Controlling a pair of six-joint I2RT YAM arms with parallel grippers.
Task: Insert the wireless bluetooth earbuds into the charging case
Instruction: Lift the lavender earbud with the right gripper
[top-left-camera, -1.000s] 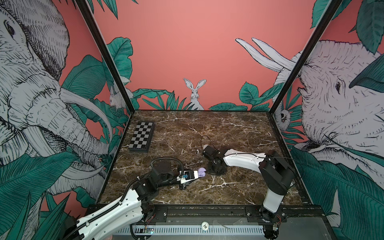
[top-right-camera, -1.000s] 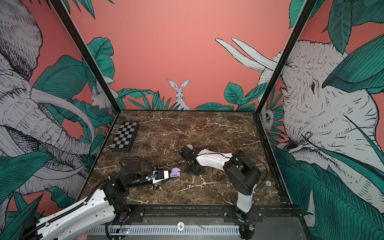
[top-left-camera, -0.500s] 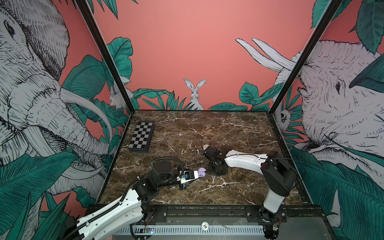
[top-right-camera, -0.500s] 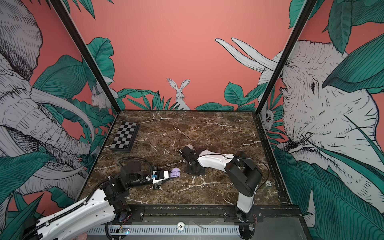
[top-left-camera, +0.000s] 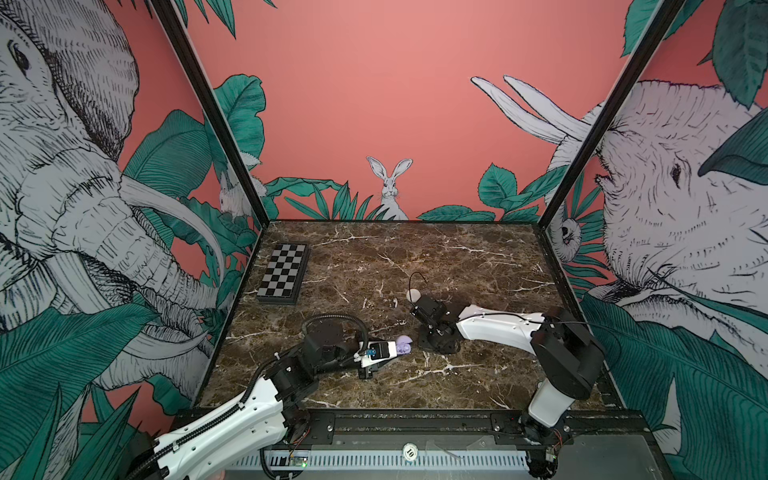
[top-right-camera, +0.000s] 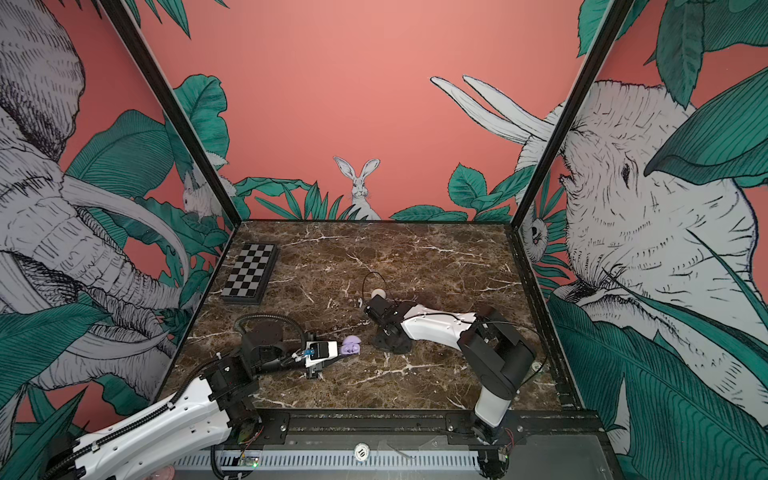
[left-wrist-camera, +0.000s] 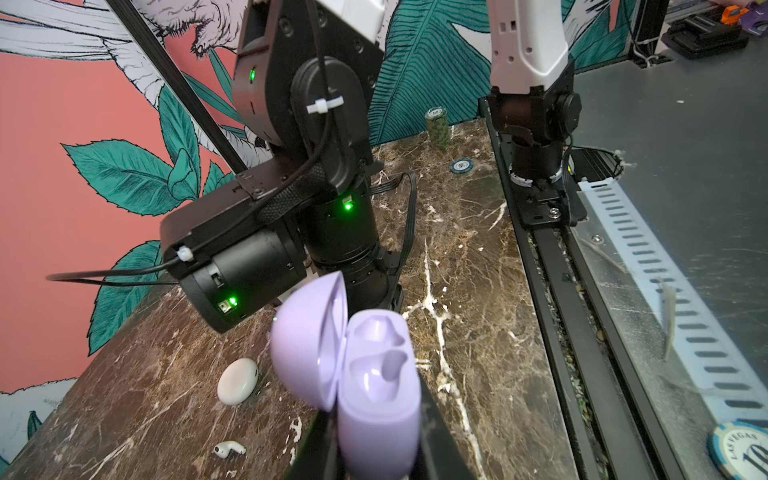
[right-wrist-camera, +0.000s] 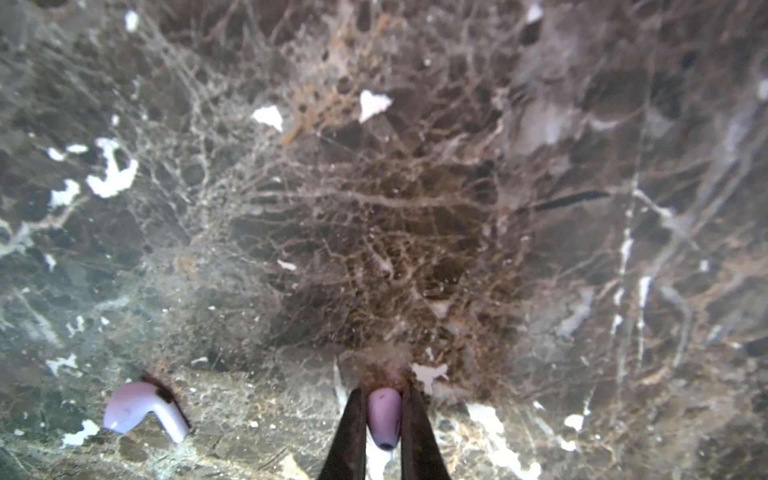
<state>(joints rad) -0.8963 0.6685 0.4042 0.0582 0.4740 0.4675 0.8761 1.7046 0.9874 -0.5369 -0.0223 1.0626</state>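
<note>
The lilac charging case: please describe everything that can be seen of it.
The lilac charging case is a small rounded shell of glossy plastic. Its hinged lid stands open, and the two wells in the base look empty. The left gripper is shut on the base from both sides. In both top views the case shows over the marble table, near its front middle.

round white chip (top-left-camera: 409, 451) on grey front ledge (top-left-camera: 602, 453), outside table edge: black "10" on it. same chip (top-right-camera: 361, 450), same "10", readable in both top views. left wrist view: poker chip (left-wrist-camera: 742, 451) at frame corner, on grey surface past rail, reads "las vegas" above "10", partly cropped. small blue chip (left-wrist-camera: 461, 166) on table (left-wrist-camera: 478, 257): markings too small to read.
</note>
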